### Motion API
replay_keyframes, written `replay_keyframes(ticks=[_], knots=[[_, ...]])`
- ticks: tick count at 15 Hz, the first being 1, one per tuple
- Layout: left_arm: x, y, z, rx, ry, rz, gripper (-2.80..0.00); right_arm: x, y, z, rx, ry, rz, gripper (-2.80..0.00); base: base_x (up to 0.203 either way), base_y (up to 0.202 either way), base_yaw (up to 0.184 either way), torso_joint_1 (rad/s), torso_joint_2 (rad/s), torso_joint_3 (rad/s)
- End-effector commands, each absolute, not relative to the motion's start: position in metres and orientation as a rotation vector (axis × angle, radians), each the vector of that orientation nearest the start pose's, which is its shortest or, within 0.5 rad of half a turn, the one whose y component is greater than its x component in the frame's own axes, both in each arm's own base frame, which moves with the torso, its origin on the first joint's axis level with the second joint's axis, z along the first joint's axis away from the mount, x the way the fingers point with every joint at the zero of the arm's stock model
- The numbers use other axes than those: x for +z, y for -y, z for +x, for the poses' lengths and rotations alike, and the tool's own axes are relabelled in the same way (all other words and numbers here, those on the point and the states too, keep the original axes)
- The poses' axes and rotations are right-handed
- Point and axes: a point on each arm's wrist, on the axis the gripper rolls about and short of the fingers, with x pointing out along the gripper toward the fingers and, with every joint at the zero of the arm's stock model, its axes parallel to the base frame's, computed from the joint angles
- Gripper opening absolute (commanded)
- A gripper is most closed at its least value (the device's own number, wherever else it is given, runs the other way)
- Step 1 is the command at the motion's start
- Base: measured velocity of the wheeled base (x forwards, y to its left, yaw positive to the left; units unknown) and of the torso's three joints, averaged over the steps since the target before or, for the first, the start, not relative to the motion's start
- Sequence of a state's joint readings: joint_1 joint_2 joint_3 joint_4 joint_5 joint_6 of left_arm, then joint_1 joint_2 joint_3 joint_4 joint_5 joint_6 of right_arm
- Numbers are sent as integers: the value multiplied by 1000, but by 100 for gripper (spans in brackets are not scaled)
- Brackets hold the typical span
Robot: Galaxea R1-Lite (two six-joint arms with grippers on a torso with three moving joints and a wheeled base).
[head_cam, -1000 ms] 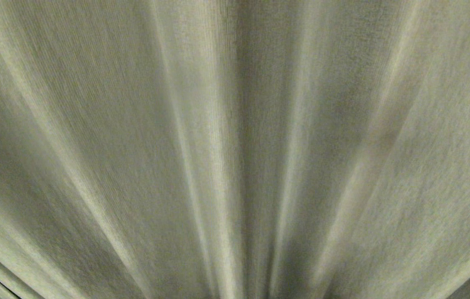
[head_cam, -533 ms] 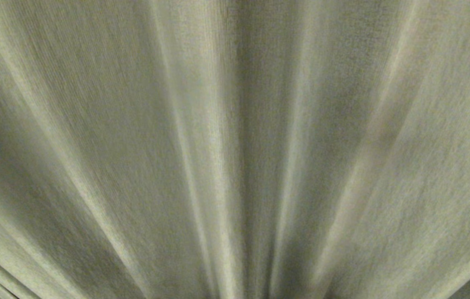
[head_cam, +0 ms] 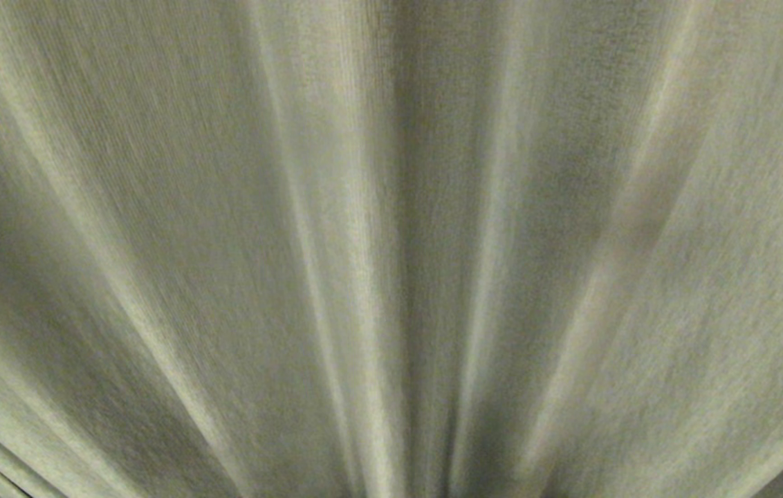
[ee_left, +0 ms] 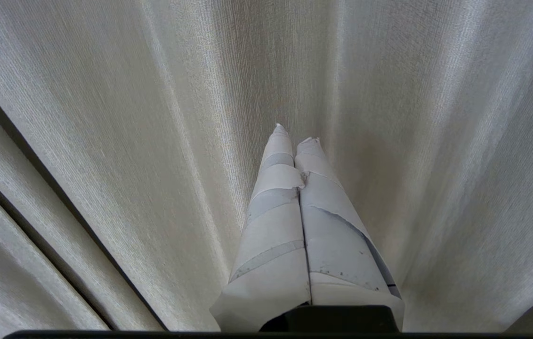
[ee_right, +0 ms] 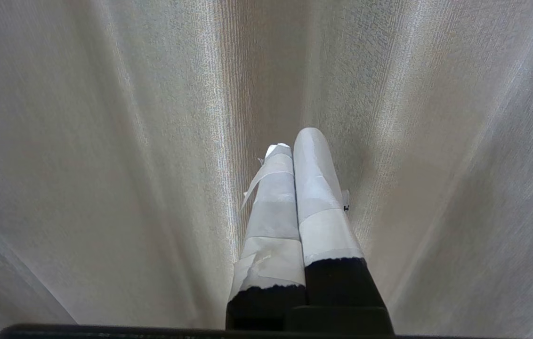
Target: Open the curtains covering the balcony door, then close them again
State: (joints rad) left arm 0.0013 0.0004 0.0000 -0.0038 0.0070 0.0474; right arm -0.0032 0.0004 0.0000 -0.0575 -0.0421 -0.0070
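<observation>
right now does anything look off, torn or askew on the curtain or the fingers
Nothing torn or askew on the cream pleated woven curtains. An oddity: the white tape wrapped on the right gripper is peeling, a loose strip hanging off one of its fingers. The left gripper wrap looks torn and is lifting at its edges in places.

I count one stretch of pleated cream curtains [head_cam: 225, 242] filling my head view, and two grippers of mine: the left gripper [ee_left: 293, 136] and the right gripper [ee_right: 297, 141].
</observation>
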Motion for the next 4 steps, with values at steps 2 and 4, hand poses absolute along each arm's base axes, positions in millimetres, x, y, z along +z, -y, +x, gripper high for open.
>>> replay_keyframes(ticks=[2,4], knots=[[76,0,-23,8,4,48,-280,82,1,-23,-45,60,-2,-280,0,0,0,0,0,0],[76,0,-23,8,4,48,-280,82,1,-23,-44,60,14,-280,0,0,0,0,0,0]])
